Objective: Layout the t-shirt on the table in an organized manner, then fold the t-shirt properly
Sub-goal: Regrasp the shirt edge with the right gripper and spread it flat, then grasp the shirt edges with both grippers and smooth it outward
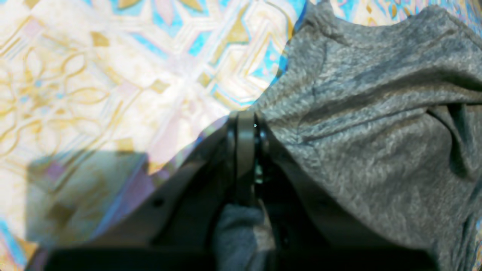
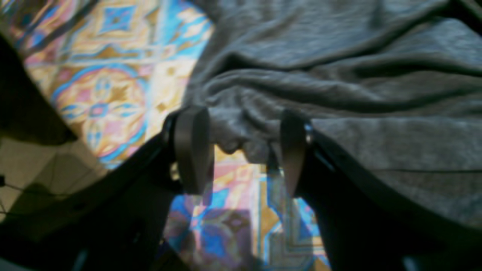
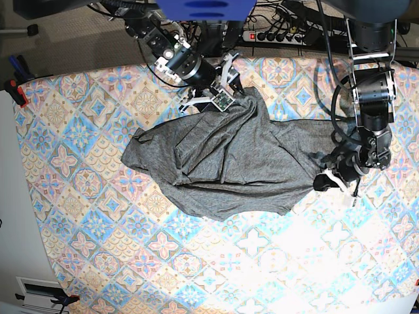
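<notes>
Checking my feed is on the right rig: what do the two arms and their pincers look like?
Both arms are black with silver-grey joints and black cables looped alongside. The left pincer has flat, dark, matte fingers. The right pincer has the same rounded dark pads on black angled brackets, and white parts near its wrist in the base view.

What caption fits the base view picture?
Two grippers, left shut and right open, at a crumpled grey t-shirt on the patterned table.

A robotics lab: 2 arms (image 3: 370, 98) mounted over a patterned table (image 3: 85, 216), with a power strip (image 3: 278, 36) and tangled cables (image 3: 294, 16) behind.
</notes>
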You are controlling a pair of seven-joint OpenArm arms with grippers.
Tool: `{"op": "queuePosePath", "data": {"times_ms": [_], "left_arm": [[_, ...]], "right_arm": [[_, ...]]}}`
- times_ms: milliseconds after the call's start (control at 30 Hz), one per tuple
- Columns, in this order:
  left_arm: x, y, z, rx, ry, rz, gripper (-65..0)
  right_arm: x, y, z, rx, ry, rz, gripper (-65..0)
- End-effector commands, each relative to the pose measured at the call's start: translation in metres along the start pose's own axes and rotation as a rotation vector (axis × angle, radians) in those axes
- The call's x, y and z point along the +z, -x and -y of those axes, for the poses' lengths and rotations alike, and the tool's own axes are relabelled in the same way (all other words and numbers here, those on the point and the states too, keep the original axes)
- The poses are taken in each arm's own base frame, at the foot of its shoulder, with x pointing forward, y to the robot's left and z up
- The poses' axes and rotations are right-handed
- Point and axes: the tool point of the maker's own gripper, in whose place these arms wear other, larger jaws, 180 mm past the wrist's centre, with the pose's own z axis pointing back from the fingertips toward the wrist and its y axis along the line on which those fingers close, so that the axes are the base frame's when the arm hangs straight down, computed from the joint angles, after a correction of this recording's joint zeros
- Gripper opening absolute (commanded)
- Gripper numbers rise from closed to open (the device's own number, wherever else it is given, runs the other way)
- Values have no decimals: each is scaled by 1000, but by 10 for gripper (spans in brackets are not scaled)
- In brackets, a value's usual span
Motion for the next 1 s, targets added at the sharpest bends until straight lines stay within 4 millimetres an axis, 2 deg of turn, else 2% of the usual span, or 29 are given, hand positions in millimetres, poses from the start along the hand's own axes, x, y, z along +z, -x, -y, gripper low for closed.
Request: {"op": "queuePosePath", "data": {"times_ms": [0,100,200,233,333,467,633,767,967], "left_arm": [[21,46,-49,-24,-182,-204,-650],[39,62,-69,-6,-221,-222,-650],[53,65,-85,-4,-255,-233,-650],[59,72,-92,-2,-269,-246,-650],[69,88,-101,-2,-288,-272,-650],[91,94,-122,19,-335,-274,-650],[134,66,-161,91,-427,-168,-650],[161,50,-181,82,-481,-145,-650],[162,48,-182,80,-483,-144,-650]], "right_arm": [[1,-15,-2,-2,-4,52,-357],[2,-10,-7,-14,-12,42,-357],[3,-8,-10,-20,-16,36,-357],[3,-8,-10,-20,-16,36,-357],[3,-7,-10,-19,-18,35,-357],[3,-8,-10,-20,-18,36,-357],[3,-7,-10,-21,-18,34,-357],[2,-6,-10,-21,-18,33,-357],[3,-6,-11,-22,-19,32,-357]]}}
